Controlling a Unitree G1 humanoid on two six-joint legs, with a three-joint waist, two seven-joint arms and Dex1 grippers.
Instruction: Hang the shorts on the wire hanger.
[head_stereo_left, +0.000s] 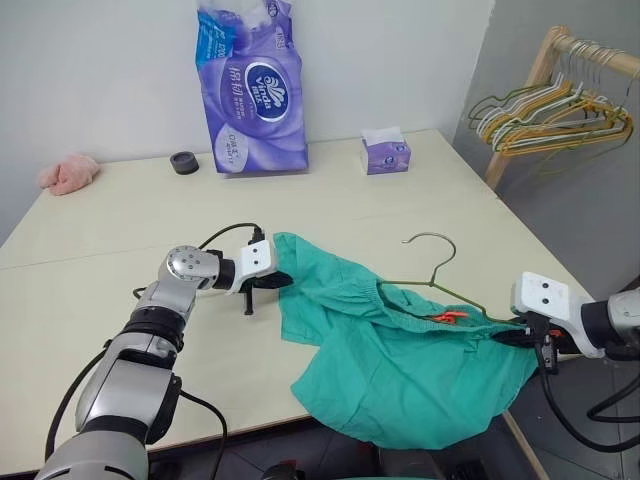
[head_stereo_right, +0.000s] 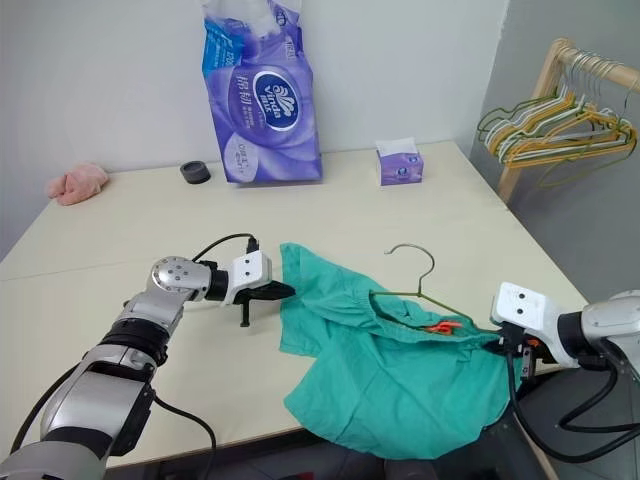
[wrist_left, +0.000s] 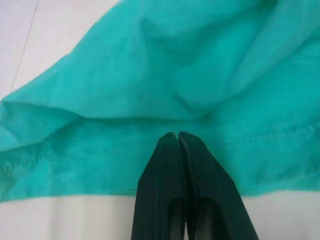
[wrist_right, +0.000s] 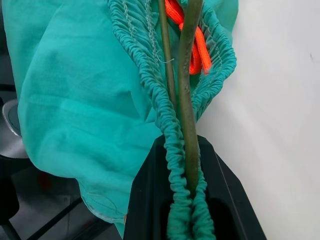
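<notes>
Now shorts (wrist_right: 90, 100) waistband (w/ wire hanger (wrist_right: 186, 100)) inside right claw (wrist_right: 192, 186).

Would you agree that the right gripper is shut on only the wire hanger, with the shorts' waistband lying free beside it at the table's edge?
Not quite. The right gripper is shut on both the wire hanger and the gathered waistband of the shorts together, as the right wrist view shows: wire and elastic run down between its fingers. The rest stands: this is at the table's edge.

Bare table (head_stereo_left: 120, 215) runs along its left edge; tissue pack (head_stereo_left: 252, 85), tissue box (head_stereo_left: 386, 153) and black ring (head_stereo_left: 184, 162) line the far edge
</notes>
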